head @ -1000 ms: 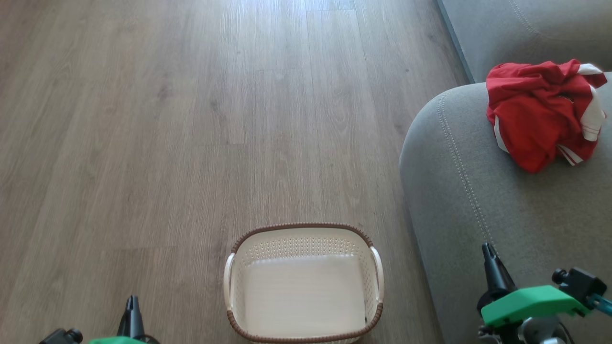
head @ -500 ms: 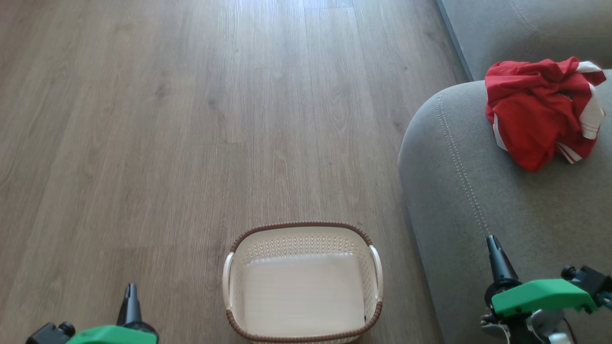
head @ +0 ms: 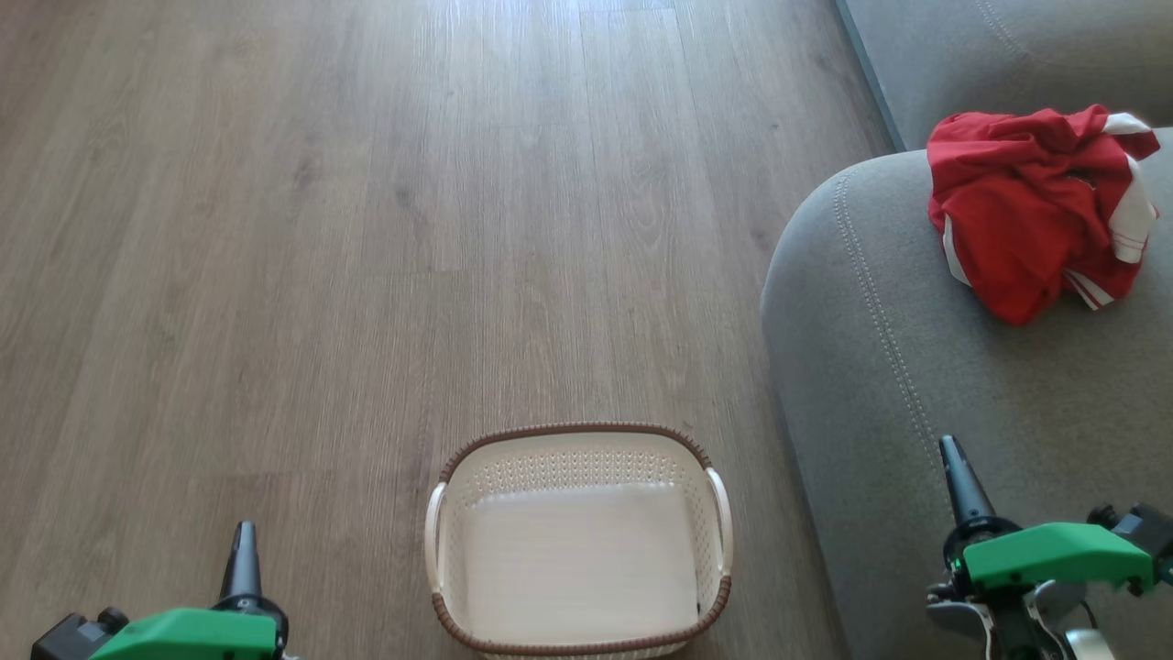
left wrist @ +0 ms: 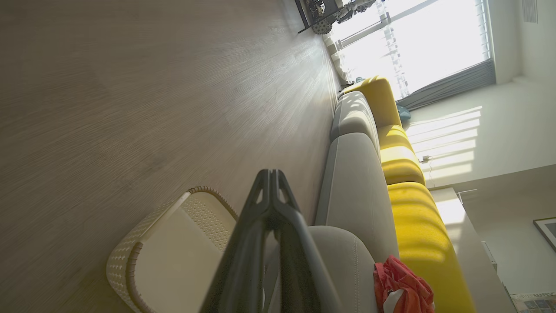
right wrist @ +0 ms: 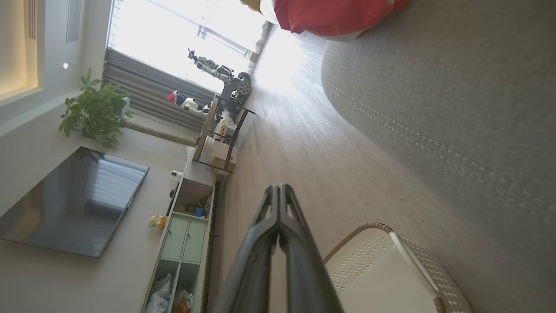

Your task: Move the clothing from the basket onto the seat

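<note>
The red clothing [head: 1035,211] lies on the grey seat [head: 880,385], ahead of the nearer right gripper [head: 948,449]; it and the left gripper [head: 244,532], both closed on nothing, flank the bare basket [head: 577,429].

Your head camera is looking steeply down over the basket [head: 577,429]; both wrist cameras, rolled sideways, are sharing it and the seat [head: 880,412].

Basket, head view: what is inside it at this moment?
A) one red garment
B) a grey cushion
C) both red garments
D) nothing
D: the whole cream bottom of the basket is in plain sight with nothing lying on it, while the red clothing lies bunched on the grey seat.
</note>
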Controlling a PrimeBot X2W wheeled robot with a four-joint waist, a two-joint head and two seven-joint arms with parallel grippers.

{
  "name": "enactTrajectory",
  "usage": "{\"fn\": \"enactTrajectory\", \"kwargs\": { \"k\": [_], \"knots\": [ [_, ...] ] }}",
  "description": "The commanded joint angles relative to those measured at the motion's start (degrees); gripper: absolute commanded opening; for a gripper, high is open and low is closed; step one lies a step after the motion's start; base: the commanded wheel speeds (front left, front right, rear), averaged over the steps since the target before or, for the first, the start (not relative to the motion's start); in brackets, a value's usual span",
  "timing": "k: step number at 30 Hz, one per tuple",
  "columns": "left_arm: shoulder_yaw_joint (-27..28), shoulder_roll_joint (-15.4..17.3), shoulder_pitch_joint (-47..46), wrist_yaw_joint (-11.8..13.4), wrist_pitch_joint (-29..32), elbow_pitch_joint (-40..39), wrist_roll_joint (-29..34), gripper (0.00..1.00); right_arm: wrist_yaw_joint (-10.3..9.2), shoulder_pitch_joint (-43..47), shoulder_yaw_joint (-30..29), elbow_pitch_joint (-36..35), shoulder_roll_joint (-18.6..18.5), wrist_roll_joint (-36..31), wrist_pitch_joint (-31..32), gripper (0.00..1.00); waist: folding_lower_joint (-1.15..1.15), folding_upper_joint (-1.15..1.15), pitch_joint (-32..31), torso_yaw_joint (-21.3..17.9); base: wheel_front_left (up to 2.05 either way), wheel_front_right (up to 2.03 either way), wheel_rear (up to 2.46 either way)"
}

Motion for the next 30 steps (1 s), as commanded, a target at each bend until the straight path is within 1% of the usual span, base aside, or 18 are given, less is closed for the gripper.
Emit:
{"fn": "enactTrajectory", "kwargs": {
  "k": [1,30],
  "knots": [
    [2.41,0.22,-2.74,-0.63,0.38,-1.88,-1.21,0.0,0.0,-3.49,0.45,-2.37,-0.55,1.68,0.4,0.0,0.0,0.0,0.02,-0.02,0.0,0.0,0.0],
    [8.31,-2.26,-5.46,-4.91,4.94,-3.07,-15.34,0.0,-0.01,-5.48,-0.49,-4.02,-1.31,20.46,4.3,0.0,0.0,0.0,0.55,-0.48,0.0,0.0,0.0]
  ]
}}
